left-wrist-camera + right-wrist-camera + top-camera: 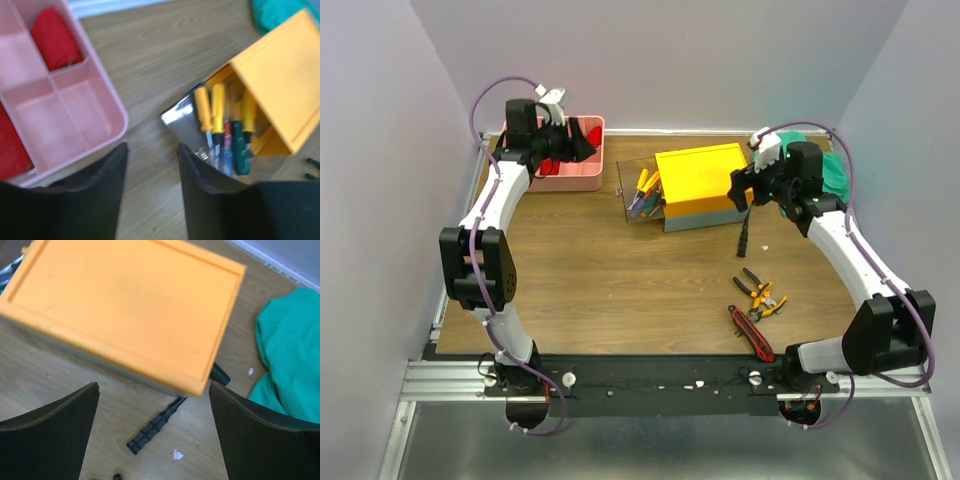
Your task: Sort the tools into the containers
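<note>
Wood table (620, 280) is bare mid-span; pink tray (582, 178) far left, toolbox (705, 190) centre-back, pliers (760, 293) and cutter (752, 334) lie loose near right. Left claw (151, 165) hangs spread and empty beside the tray. Right claw (152, 405) gapes wide, empty, over the hammer (155, 427) by the toolbox.

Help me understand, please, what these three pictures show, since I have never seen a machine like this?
Two robot arms are bolted at the near edge of a wooden table. The overhead picture looks down from behind them; the other two come from cameras on each wrist, whose dark fingers frame the bottom.

The left gripper hangs open near a pink tray that has red things in its compartments. The right gripper is open above the grey toolbox's yellow lid. Neither holds anything.

Yellow-handled screwdrivers lie in a clear tray at the box's left end. A black hammer, orange pliers and a red cutter lie loose on the table. A green cloth sits at the far right.
</note>
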`<action>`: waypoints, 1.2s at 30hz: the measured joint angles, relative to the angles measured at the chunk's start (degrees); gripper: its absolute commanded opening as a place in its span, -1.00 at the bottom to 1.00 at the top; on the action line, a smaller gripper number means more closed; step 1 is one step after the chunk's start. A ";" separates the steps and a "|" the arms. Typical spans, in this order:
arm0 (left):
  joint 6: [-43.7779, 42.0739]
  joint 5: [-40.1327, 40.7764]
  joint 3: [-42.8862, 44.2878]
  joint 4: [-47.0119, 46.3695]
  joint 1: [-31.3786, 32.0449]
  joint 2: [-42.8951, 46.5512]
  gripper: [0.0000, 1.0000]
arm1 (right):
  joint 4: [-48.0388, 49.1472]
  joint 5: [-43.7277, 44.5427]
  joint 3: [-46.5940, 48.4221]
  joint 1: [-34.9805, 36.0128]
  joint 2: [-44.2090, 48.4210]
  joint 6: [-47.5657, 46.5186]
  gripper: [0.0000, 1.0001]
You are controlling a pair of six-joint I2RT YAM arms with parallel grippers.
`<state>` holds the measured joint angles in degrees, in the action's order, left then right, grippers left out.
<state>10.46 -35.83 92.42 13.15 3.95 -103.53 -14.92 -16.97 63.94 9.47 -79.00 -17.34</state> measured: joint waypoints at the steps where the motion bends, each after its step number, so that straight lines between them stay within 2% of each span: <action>1: -0.94 1.25 -2.54 0.28 -1.14 0.13 -0.37 | 0.46 0.70 0.79 -1.05 -0.09 1.29 0.86; 2: -1.49 1.97 -3.93 0.44 -1.44 0.13 -0.55 | 0.81 1.18 1.31 -1.62 -0.26 2.19 0.78; 3: -2.21 2.62 -5.84 1.22 -1.77 -0.07 -0.71 | 1.44 2.60 2.27 -2.82 -0.87 3.41 0.61; 4: -2.75 2.80 -7.28 2.08 -1.79 -0.35 -0.96 | 1.92 4.15 3.54 -4.17 -1.84 4.28 0.51; 5: -3.30 2.78 -8.13 2.60 -1.68 -0.57 -1.00 | 2.19 5.05 4.61 -5.31 -2.80 4.98 0.40; 6: -3.80 2.60 -8.92 3.04 -1.42 -0.92 -1.00 | 2.56 6.03 5.77 -6.32 -3.96 5.29 0.12; 8: -4.79 1.66 -9.73 2.89 -1.07 -1.25 -1.00 | 3.37 7.82 9.29 -9.27 -7.43 5.79 -0.13; 9: -5.35 1.05 -10.14 2.80 -0.76 -1.33 -1.00 | 3.50 8.48 10.80 -10.38 -9.05 6.29 -0.35; 12: -6.16 -0.70 -10.38 2.58 -0.11 -1.88 -1.00 | 4.02 9.16 15.08 -13.44 -14.45 5.84 -0.59; 20: -6.05 -3.17 -10.36 2.16 6.05 -5.20 -1.00 | 2.27 3.63 20.85 -14.43 -26.69 2.23 -0.73; 29: -4.79 -3.85 -7.48 0.83 12.13 -8.31 -1.00 | -0.59 -8.24 29.57 -14.14 -33.94 3.58 -0.73; 36: -3.43 -4.92 -7.04 -0.22 16.52 -8.90 -1.00 | -1.55 -13.70 36.44 -12.79 -40.22 4.85 -0.73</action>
<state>7.03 -40.75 85.38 12.93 20.47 -112.42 -16.47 -30.68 100.38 -3.31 -119.22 -12.49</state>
